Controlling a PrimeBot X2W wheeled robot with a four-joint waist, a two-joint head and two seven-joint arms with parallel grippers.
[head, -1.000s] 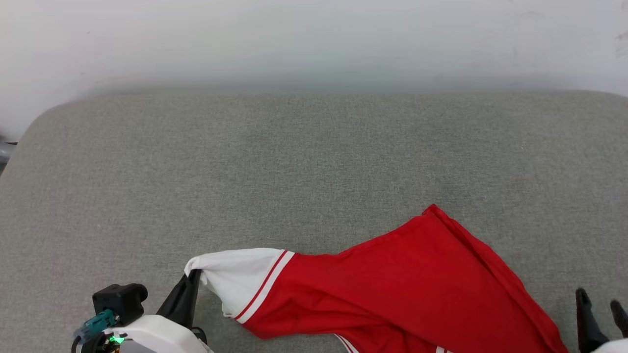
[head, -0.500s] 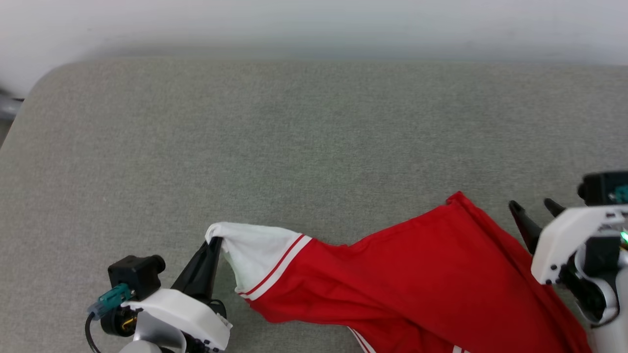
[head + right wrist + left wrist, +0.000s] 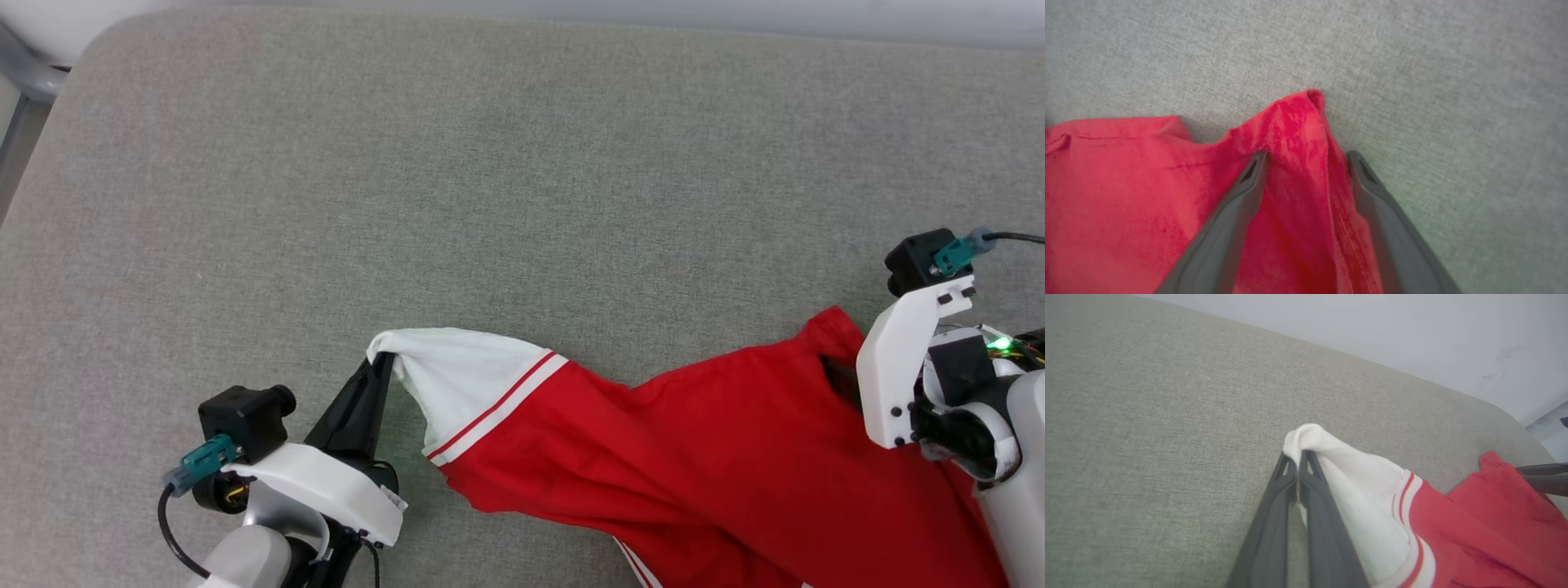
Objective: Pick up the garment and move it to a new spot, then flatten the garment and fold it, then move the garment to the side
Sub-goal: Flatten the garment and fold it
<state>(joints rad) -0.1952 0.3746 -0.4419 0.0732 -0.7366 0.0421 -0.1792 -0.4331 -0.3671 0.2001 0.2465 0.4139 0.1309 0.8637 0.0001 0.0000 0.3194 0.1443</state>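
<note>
My two claws are closest to me. My left claw (image 3: pixel 1299 457) is pressed together. It is pinching the tip of the white sleeve (image 3: pixel 465 367) of the jersey (image 3: pixel 694 441). My right claw (image 3: pixel 1306 157) is spread wide. It has one finger on each side of a red corner (image 3: pixel 1306 102) of the jersey, where the cloth stands up in a ridge. It is not pinching anything yet.

The jersey lies on the near part of the grey desk (image 3: pixel 490 163), between my two claws. It is bunched and twisted, not flat. Its lower part runs off the near edge of the head view, so I cannot tell how it lies there.

I think my job now is to grab that red corner with my right claw. To do it well, I should slide the fingers a bit further along the ridge. Then I catch plenty of cloth and not just the thin edge. Next I should squeeze shut slowly. The cloth looks thin and slippy, so a small bite could slide out. My left claw should not tug while I do this. After that, both claws should go up together so the jersey does not drag.

Further away there is lots of grey desk. That looks like a good spot to lay the jersey down. Past the desk is a pale wall (image 3: pixel 1412 335).
</note>
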